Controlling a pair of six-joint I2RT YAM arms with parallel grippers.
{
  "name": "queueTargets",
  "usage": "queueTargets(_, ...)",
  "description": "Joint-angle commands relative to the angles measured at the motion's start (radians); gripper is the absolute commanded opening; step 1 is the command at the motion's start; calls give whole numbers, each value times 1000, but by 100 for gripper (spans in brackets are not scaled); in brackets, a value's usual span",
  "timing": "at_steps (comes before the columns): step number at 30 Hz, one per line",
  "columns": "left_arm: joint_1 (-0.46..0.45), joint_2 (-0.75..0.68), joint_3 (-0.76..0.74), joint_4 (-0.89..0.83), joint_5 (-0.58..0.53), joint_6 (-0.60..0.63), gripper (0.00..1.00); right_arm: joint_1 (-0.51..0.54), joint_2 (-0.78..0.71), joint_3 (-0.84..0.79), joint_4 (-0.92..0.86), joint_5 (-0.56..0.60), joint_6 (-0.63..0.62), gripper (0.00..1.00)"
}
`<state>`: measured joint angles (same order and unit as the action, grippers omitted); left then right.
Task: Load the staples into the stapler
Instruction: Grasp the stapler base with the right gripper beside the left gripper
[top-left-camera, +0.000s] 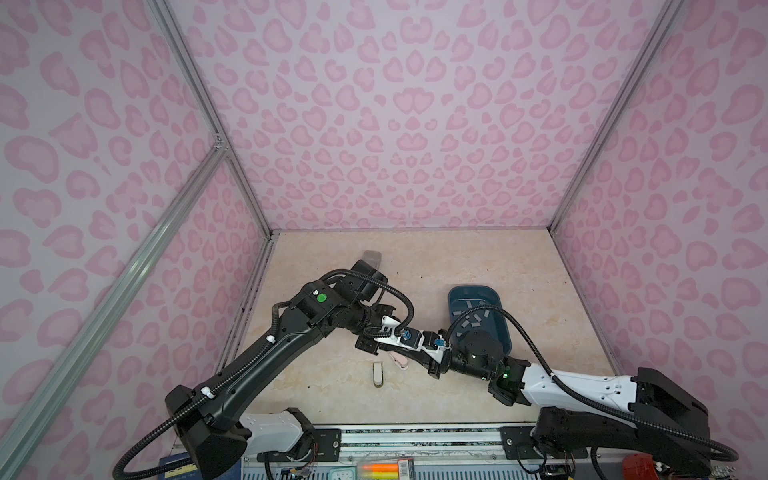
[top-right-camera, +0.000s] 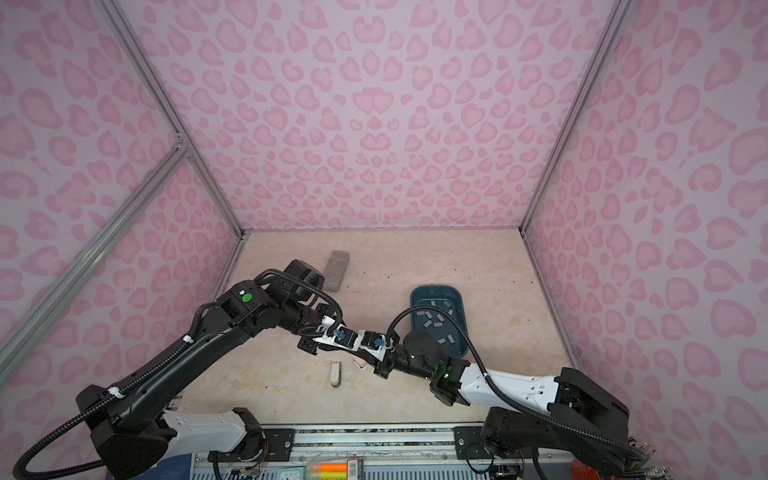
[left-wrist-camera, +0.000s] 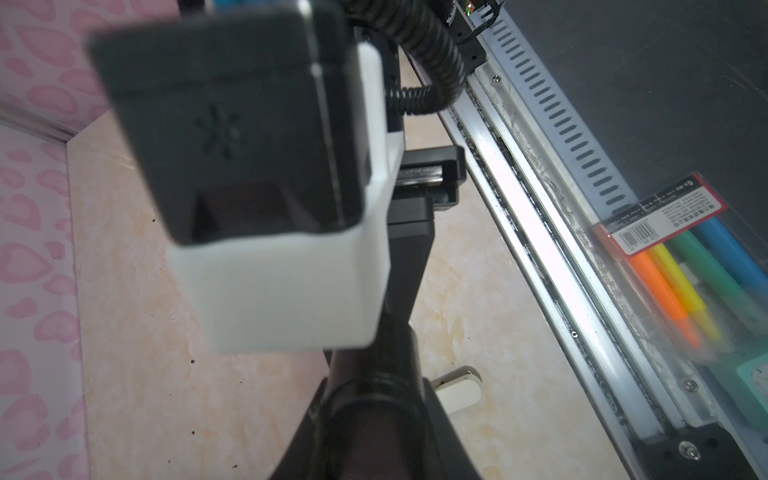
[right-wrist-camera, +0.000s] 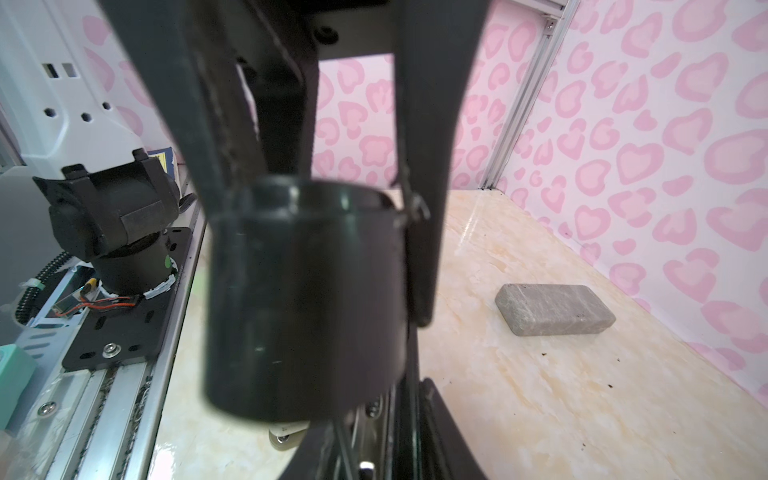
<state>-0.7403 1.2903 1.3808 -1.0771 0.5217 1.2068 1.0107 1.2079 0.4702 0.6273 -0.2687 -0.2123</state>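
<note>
While both arms reach in from the near edge and meet tip to tip just short of the middle of the table (top-left-camera: 540, 291), the staples (top-left-camera: 474, 319) lie loose in a dark teal tray (top-left-camera: 473, 287) at about 3 o'clock from that middle, as both top views show. They are short pale grey strips scattered at all angles on the tray floor. A joint of the right arm covers the tray's near end.

The left gripper (top-left-camera: 378, 348) comes in from 10 o'clock and the right gripper (top-left-camera: 409, 357) from 4 o'clock. Their two wrist cameras sit almost touching above the meeting spot. The left claw is closed on something. The right claw is partly open. The left wrist view is partly filled by a blurred black camera box (left-wrist-camera: 232, 137) in a white mount. Which of the dark parts at the meeting spot is the stapler cannot be made out.

A pink-and-white piece (top-left-camera: 398, 360) pokes out from under the meeting spot at 6 o'clock. A small off-white object (top-left-camera: 377, 374) rests on the table near it, at 7 o'clock. A grey speckled block (top-right-camera: 337, 270) lies far back at 11 o'clock, well apart from the tray.
</note>
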Motion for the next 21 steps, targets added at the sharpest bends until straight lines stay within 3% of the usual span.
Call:
queueTargets(1, 11, -8, 15, -24, 115, 16, 4, -1, 16, 8, 31, 46, 5, 30)
queueTargets(4, 50, -18, 13, -33, 156, 27, 4, -4, 17, 8, 22, 48, -1, 28)
queueTargets(13, 143, -85, -6, -20, 275, 77, 4, -87, 7, -48, 83, -98, -10, 14)
queueTargets(21, 225, -127, -80, 20, 365, 108, 4, -122, -1, -78, 111, -131, -23, 0)
